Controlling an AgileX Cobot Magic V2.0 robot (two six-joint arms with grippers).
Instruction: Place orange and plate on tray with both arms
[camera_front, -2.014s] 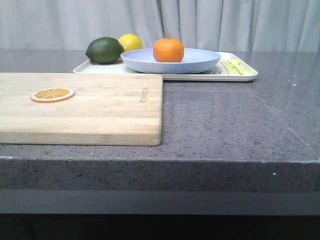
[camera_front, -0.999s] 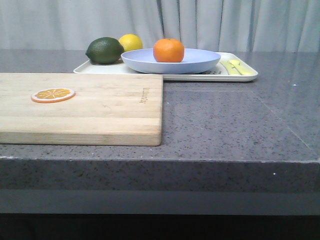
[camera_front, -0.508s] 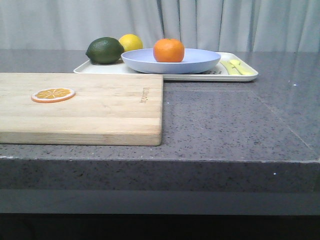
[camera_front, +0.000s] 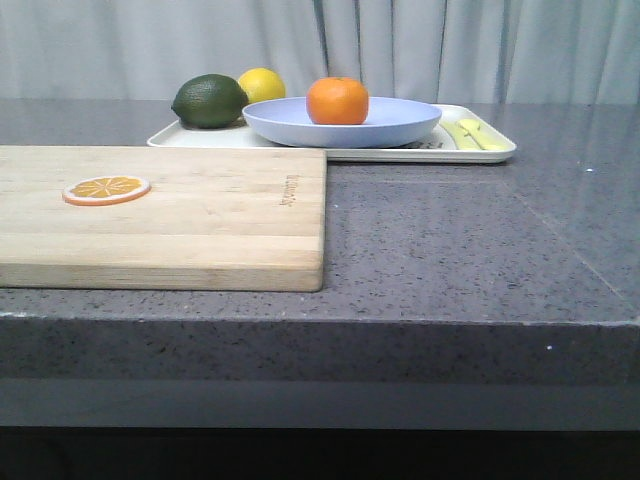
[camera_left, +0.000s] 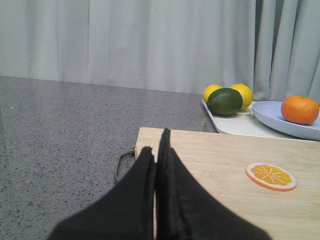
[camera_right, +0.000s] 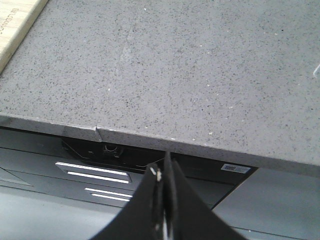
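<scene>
Orange (camera_front: 337, 100) sits in lavender plate (camera_front: 400, 122) on cream tray (camera_front: 495, 153).

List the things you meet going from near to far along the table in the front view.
Wooden cutting board with the orange slice on it → tray → plate holding the orange → avocado → lemon.

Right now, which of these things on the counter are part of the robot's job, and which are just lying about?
Part of the job:
- orange, sitting in the plate
- lavender-blue plate, resting on the tray
- cream-white tray

Just lying about:
- avocado and lemons, also on the tray
- wooden cutting board
- orange slice on the board
</scene>
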